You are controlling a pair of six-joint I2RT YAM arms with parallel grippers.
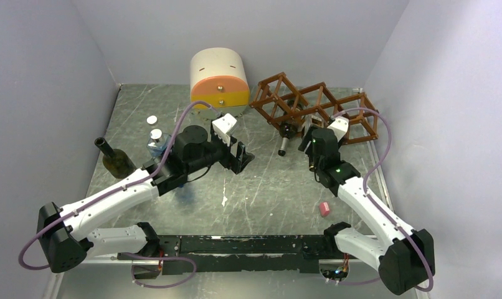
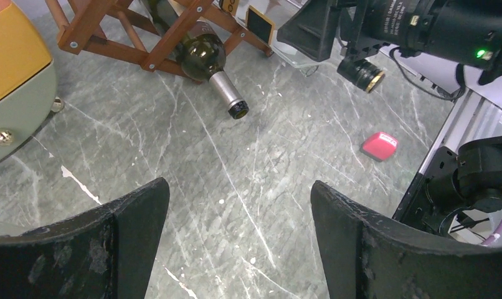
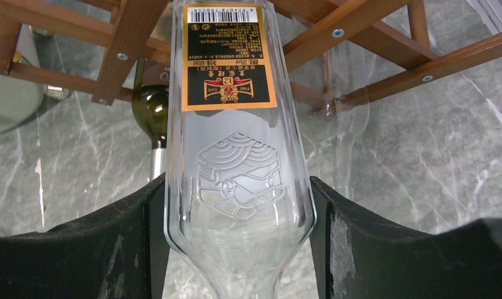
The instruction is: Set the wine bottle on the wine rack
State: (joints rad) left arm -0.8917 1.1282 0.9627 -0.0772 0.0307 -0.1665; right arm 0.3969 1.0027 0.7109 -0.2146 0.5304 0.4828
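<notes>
From where I stand, the right gripper (image 3: 238,205) has its two black fingers closed against a clear bottle (image 3: 236,143). It grips at the shoulder, just where the glass begins to narrow toward the neck. The bottle lies lengthwise, its labelled body pointing away into the wine rack (image 3: 127,43) at the far right of the table (image 1: 267,193). Its base end runs out of the wrist view, so I cannot tell whether it rests on a bar or hangs free inside a cell. Just to its left a green bottle (image 2: 202,56) is lodged in the rack, neck sticking out toward the near side. The left gripper (image 2: 239,212) hovers mid-table, spread wide with nothing in it (another dark bottle (image 1: 114,161) stands upright over on the left, well apart from all this).

What worries me is the hold. Smooth glass pinched on a taper may creep out of the fingers, and the weight hangs far beyond them. If the base catches a bar on the way in, the push would likely shove the light lattice backwards or jolt the green bottle loose. Letting go too early looks risky too: a bottle only part-way into its cell could tip neck-down, slide out and roll across the table.
</notes>
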